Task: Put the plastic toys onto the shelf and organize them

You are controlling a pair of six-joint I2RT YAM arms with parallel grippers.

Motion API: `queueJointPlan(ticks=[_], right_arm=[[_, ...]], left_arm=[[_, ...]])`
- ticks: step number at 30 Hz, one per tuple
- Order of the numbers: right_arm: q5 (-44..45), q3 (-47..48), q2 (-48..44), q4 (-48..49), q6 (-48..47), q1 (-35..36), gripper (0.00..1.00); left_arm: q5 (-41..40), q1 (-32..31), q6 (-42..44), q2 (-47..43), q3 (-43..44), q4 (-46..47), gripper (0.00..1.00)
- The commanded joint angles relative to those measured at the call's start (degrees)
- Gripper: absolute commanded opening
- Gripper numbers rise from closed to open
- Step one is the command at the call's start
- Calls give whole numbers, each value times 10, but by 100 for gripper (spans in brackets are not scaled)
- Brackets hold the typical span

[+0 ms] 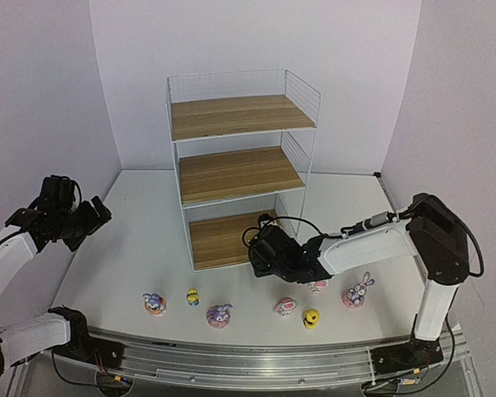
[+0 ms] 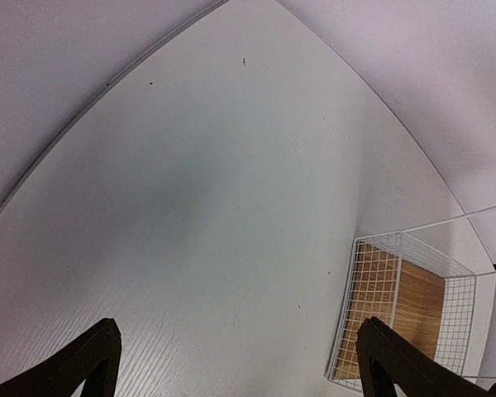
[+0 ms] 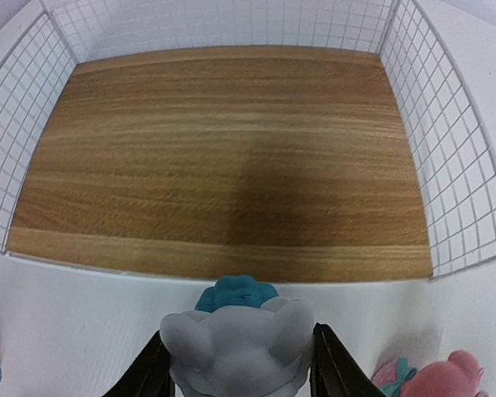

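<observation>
White bench (image 1: 132, 248) under plain walls (image 1: 231, 33). Your right end effector (image 3: 240, 376) pinches a pale toy (image 3: 236, 335), probably a round-headed one, facing the bottom board (image 3: 223, 165) of the shelf (image 1: 236, 116), ready to set it there; left end effector (image 2: 236, 364) spread, idle.

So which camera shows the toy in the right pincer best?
Right wrist: the grey-white toy with a teal tuft fills the foreground, clamped in the right pincer. The top view hides it behind the arm; the left wrist view misses it entirely.
</observation>
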Motion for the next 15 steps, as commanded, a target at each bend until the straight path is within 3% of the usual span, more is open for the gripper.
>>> queueJointPlan(ticks=[1,15], right_arm=[[-9,11,-19,46,-38,-28,21],[2,47,26,76,-84,-65,22]], left_arm=[[6,3,15,-6,-9,21,100],[22,3,26,5,-9,31,100]])
